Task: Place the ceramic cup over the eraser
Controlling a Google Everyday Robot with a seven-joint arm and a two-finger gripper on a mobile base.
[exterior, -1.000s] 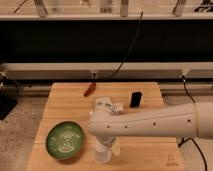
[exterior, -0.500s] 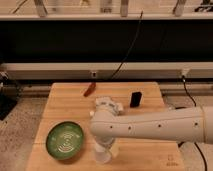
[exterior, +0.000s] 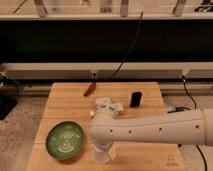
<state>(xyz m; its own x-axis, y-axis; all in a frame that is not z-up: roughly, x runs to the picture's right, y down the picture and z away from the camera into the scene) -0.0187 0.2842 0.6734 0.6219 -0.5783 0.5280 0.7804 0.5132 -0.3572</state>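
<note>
Task is at an early stage, we judge: the eraser stands bare on the far right part of the worktop, nothing over it. It's a small black block, upright, apart from everything else. The arm comes in from the right and bends down at the front of the worktop. The gripper is at its low end, near the front edge, just right of the green bowl. Whether the gripper is wide, narrow or holding something we cannot tell, since the white arm blocks it. The ceramic cup we take to be the white shape right at the gripper, low near the front edge. It blends with the gripper, so we can't say if it is gripped, lifted or resting on the wood. Either way the cup is well apart from the eraser, which sits further back and to the right. Between them is a white bottle/box cluster mid-worktop, and a slim reddish-brown object lies at the back left. Done so far: at most the reach to the cup. Left: a secure hold, the carry back-right past the white cluster, turning the cup mouth down, and lowering it over the eraser. The cluster is the likely thing to clip on the way.
</note>
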